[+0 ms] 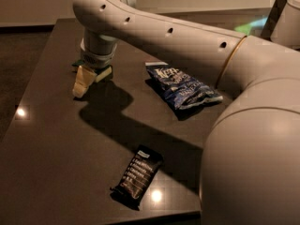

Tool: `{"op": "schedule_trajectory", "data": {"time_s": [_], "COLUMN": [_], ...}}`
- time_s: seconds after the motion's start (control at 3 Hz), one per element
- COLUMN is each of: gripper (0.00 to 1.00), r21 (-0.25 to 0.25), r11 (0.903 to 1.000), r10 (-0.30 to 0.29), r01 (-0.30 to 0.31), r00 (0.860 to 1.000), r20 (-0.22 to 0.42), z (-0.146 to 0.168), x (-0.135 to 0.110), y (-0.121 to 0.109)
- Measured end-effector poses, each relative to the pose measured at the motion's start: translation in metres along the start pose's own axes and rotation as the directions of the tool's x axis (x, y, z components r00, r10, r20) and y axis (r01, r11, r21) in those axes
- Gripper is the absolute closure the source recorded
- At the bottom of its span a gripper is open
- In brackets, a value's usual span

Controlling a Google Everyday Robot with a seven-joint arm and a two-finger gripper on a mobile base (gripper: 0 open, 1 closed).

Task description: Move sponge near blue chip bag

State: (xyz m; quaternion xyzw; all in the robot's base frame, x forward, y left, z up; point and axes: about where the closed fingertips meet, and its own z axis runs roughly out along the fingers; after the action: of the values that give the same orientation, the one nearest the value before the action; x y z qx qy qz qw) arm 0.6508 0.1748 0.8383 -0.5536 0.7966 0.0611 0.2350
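One relation matters: the sponge sits under the gripper at the far left of the table; the blue chip bag lies well apart to its right; whether the gripper clamps it, I cannot tell.

A black snack bar lies flat on the dark table, close to the near edge. It is well apart from the gripper at the far left.

Green-topped sponge at gripper, apart from crinkled blue chip bag
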Motion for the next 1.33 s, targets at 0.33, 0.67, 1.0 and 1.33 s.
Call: {"op": "schedule_trajectory", "data": {"time_s": [0.33, 0.67, 1.0, 1.33], "gripper": [0.00, 0.17, 0.40, 0.64], "r21": [0.008, 0.010, 0.001, 0.004], "r11": [0.9999, 0.9992, 0.9976, 0.9958], "r10": [0.006, 0.038, 0.070, 0.091], "r01": [-0.006, -0.038, -0.070, -0.091], "r00": [1.000, 0.999, 0.998, 0.996], "r20": [-0.006, -0.011, 0.003, 0.025], "z": [0.001, 0.002, -0.001, -0.010], "x": [0.000, 0.000, -0.002, -0.005], "y": [0.000, 0.001, 0.003, 0.007]}}
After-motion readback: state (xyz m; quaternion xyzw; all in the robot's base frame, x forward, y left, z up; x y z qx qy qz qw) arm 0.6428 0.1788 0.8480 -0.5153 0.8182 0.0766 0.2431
